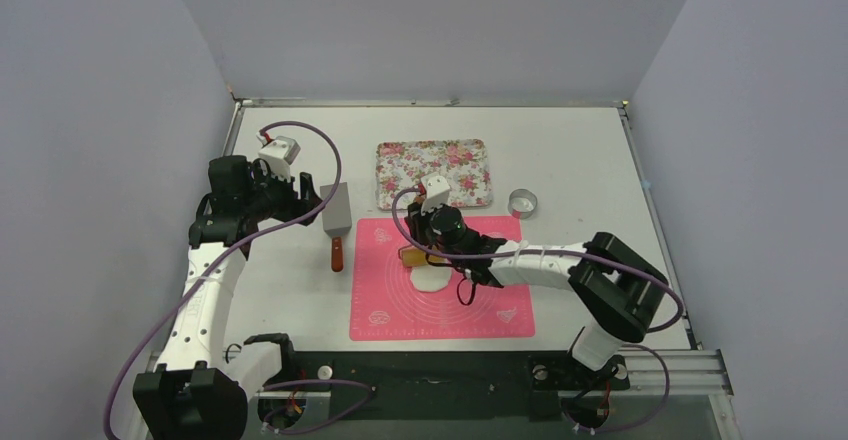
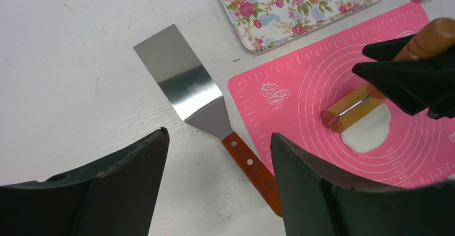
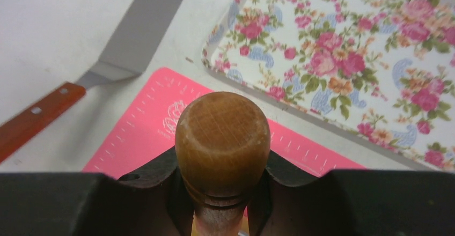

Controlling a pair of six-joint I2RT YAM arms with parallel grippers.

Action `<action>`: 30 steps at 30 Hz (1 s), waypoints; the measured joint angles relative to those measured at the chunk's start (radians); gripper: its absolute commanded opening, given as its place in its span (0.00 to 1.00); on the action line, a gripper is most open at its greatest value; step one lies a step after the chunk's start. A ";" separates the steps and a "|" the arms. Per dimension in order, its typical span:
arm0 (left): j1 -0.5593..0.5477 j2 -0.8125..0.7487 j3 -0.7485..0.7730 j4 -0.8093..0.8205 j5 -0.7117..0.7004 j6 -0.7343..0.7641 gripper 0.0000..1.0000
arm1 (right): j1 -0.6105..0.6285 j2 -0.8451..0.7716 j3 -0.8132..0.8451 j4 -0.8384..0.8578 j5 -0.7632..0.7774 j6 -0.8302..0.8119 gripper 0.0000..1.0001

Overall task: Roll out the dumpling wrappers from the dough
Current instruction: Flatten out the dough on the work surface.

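Toward the bench's left edge, the left gripper hangs with its jaws spread wide and nothing between them, just beside the steel blade of a wood-handled spatula. The spatula lies flat on the white bench, along the left edge of a pink mat. Near the mat's middle sits the dough, pressed into a pale, flat, uneven patch. A wooden rolling pin rests across its far left side, its handle clenched in the right gripper. Beyond the mat's far edge lies a floral tray. To the right of the tray, a metal ring cutter stands near the mat's far right corner.
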State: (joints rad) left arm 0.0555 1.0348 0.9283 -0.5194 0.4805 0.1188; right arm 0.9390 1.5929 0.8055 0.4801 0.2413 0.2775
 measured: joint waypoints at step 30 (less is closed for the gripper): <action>0.003 0.002 0.000 0.000 0.003 -0.001 0.68 | 0.081 -0.089 -0.132 -0.011 -0.020 0.076 0.00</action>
State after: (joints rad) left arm 0.0589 1.0370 0.9283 -0.5190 0.4835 0.1181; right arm 1.0199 1.5036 0.6739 0.4694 0.2214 0.3534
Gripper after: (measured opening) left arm 0.678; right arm 0.290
